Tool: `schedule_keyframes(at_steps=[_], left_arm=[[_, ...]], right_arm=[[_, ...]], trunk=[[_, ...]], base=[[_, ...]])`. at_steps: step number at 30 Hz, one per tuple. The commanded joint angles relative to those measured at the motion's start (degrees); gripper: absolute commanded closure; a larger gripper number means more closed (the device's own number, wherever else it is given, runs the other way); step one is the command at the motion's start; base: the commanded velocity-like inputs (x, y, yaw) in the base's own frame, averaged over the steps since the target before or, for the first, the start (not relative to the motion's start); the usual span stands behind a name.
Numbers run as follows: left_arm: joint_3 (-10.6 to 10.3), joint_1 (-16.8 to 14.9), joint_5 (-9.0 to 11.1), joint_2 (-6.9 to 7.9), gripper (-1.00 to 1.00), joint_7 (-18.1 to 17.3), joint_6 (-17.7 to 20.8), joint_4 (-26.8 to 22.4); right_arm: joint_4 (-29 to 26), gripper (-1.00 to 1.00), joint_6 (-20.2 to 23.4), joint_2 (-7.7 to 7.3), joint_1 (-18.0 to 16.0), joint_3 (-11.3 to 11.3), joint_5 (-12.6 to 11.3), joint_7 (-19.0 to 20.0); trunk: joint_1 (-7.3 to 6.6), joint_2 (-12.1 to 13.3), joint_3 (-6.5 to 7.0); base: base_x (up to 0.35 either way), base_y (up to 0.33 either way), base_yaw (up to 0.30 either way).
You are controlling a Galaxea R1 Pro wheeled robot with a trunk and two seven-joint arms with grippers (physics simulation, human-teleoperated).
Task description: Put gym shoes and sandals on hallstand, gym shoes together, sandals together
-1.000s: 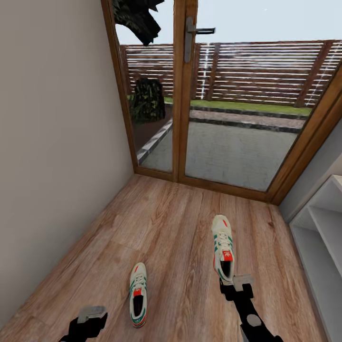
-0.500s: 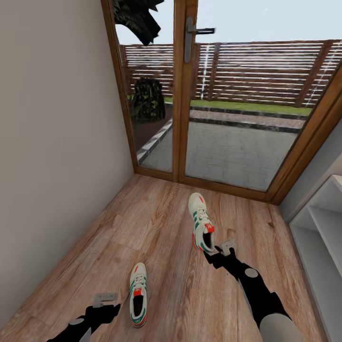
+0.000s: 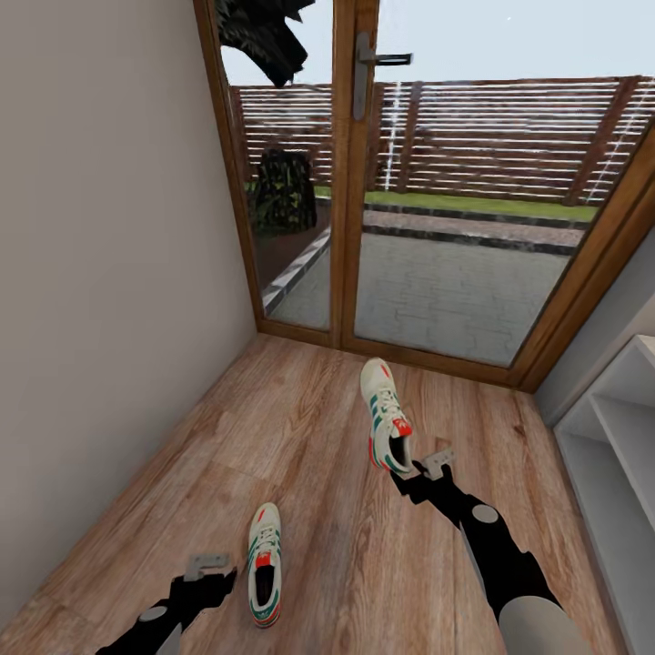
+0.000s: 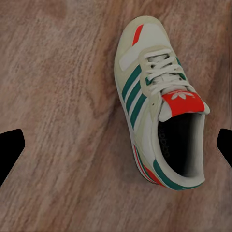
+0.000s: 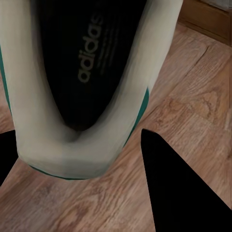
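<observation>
Wood-grain corridor floor point(image 3: 309, 428) is seen in the head view, bounded by a plain wall point(image 3: 109, 273) at the left and a glazed wooden door point(image 3: 364, 182) ahead. One gym shoe point(image 3: 387, 428) is held off the floor at its heel by the right gripper point(image 3: 424, 470), toe pointing toward the door and the shoe tilted. The other gym shoe point(image 3: 264, 564) lies flat on the floor, nearer the robot, toe also toward the door. The left gripper point(image 3: 207, 571) is seen just beside this shoe, at its left, not touching it. Part of the pale hallstand point(image 3: 619, 428) is seen at the right edge.

From the left wrist view, the lying gym shoe point(image 4: 159, 106) is seen from above on the planks, its green stripes and red tongue patch visible. The dark fingertips point(image 4: 9, 150) are set wide apart, so the left jaws are open, with the shoe lying nearer one finger than the other.

From the right wrist view, the heel and dark insole of the held gym shoe point(image 5: 82, 82) are seen close up, between the black fingers point(image 5: 179, 188). The right jaws are closed on the heel rim, with the floor point(image 5: 193, 96) below.
</observation>
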Motion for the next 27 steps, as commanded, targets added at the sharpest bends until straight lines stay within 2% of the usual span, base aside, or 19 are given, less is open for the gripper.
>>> schedule_keyframes(at_steps=[1,4,10,17,22,23,27], left_arm=[[0.5,0.0,-0.6,0.09,-1.0,-0.6,-0.6,0.0],[0.5,-0.1,-0.5,-0.17,-1.0,-0.5,-1.5,-0.1],[0.5,0.0,-0.5,-2.12,-1.0,1.4,-3.1,-0.1],[0.4,0.0,-0.6,-3.89,-1.0,3.6,-4.8,0.1],[0.4,0.0,-0.6,-4.09,-1.0,5.2,-6.4,0.2],[0.4,0.0,-0.6,-4.09,-1.0,9.4,-7.3,0.2],[0.4,0.0,-0.6,-4.09,-1.0,9.4,-7.4,0.2]], right_arm=[[-0.1,1.0,-0.5,0.06,-0.1,-0.4,0.6,0.3],[-0.2,1.0,-0.5,0.04,-0.1,-0.5,0.6,0.3],[-0.3,1.0,-0.4,0.03,-0.1,-0.5,0.6,0.3],[-0.3,1.0,-0.4,0.02,-0.1,-0.5,0.6,0.3],[-0.3,1.0,-0.4,0.02,-0.1,-0.4,0.6,0.3],[-0.3,1.0,-0.4,0.02,-0.1,-0.4,0.6,0.3],[-0.3,1.0,-0.4,0.02,-0.1,-0.4,0.6,0.3]], trunk=[[-0.01,0.0,-0.04],[-0.01,0.0,-0.04],[-0.01,0.0,-0.02],[-0.01,0.0,0.24],[-0.01,0.0,0.35],[-0.01,0.0,0.36],[-0.01,0.0,0.37]], base=[[0.0,0.0,0.0],[0.0,0.0,0.0],[0.0,0.0,-0.019],[0.0,0.0,-0.217],[0.0,0.0,-0.135],[0.0,0.0,-0.029],[0.0,0.0,-0.017]])
